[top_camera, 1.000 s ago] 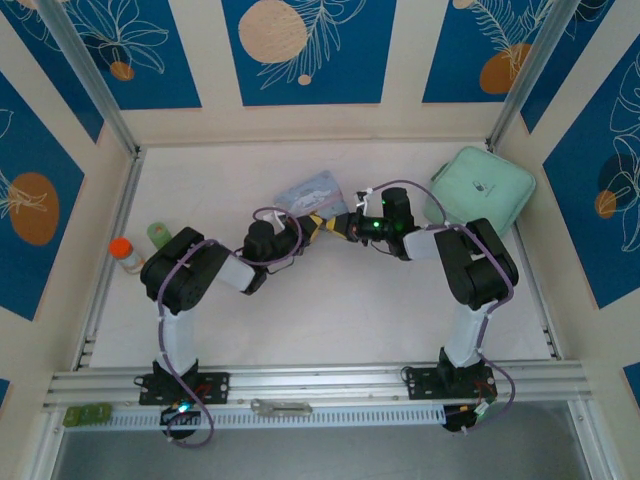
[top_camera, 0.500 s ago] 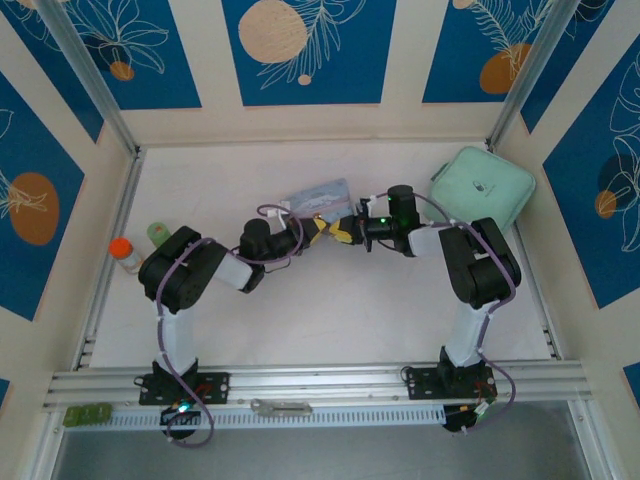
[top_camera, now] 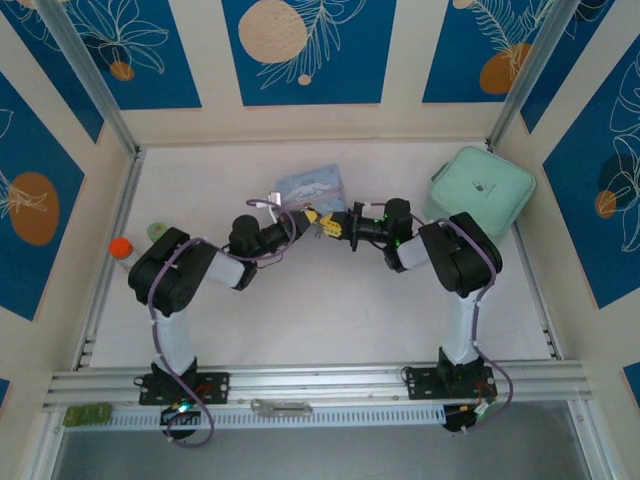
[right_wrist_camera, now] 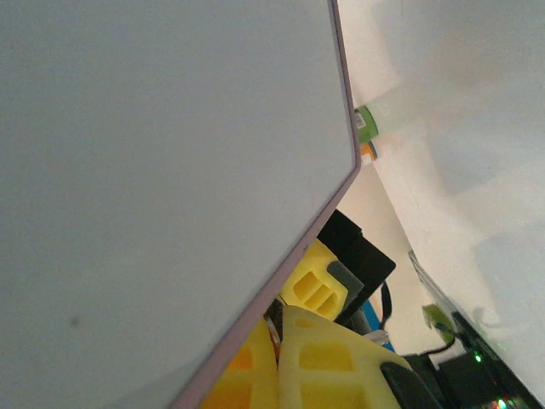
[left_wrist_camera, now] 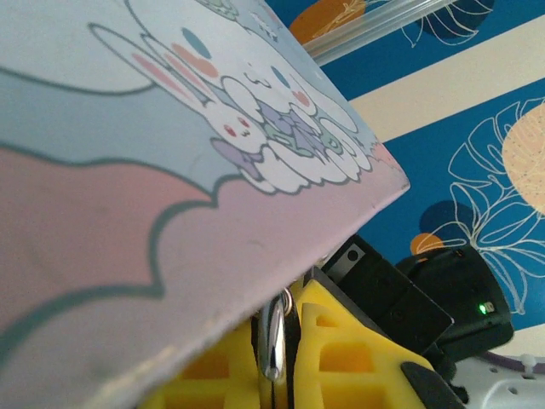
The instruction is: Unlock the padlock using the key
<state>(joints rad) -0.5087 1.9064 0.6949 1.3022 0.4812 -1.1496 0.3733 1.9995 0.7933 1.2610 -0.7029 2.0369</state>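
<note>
Nearest us, well short of the tin, the two arm bases sit where they were. What has shifted over the last second is further out. Both grippers have risen a little, and the spot where the grippers meet has stayed just in front of the tin's near edge. The tin itself has tipped and now shows a squarer outline. Its cartoon lid faces the left wrist camera and a plain grey side faces the right one.

We take this to mean the tin is being dragged along with whatever the fingers hold. That would put the key-to-lock work right at that edge, with nothing yet sprung open.

The left gripper is clenched just under the tin's rim. Its yellow fingers pinch a thin, shiny silvery strip with a small ring at its top, which we judge to be the key, seen edge-on. It might be the shackle instead.

The right gripper meets it head-on beneath the same rim. Its fingers stand close together, but we cannot tell whether they grasp anything.

Where the padlock sits we cannot tell. Our guess is that it is tucked under the tin's near edge, between the two fingertip pairs.
</note>
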